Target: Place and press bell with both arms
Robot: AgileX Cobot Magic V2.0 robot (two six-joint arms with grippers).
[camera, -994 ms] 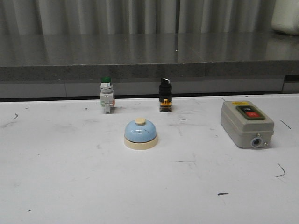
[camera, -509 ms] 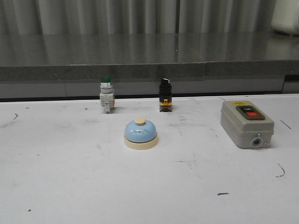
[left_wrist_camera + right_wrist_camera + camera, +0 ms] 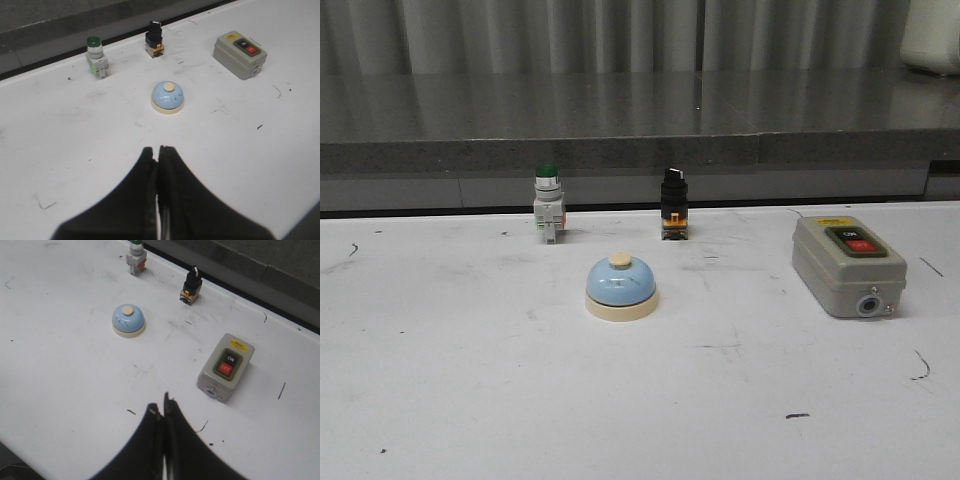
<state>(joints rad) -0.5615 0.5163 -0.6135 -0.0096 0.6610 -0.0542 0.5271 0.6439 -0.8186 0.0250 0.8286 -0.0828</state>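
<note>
Nothing moved, both grippers closed, empty, bell untouched

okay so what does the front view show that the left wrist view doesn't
Only the front view shows the corrugated wall behind the table. Only the left wrist view shows the left gripper, fingers closed together and well short of the bell. Both show the bell, the green-capped push button, the black selector switch and the grey switch box on the white table.
</note>
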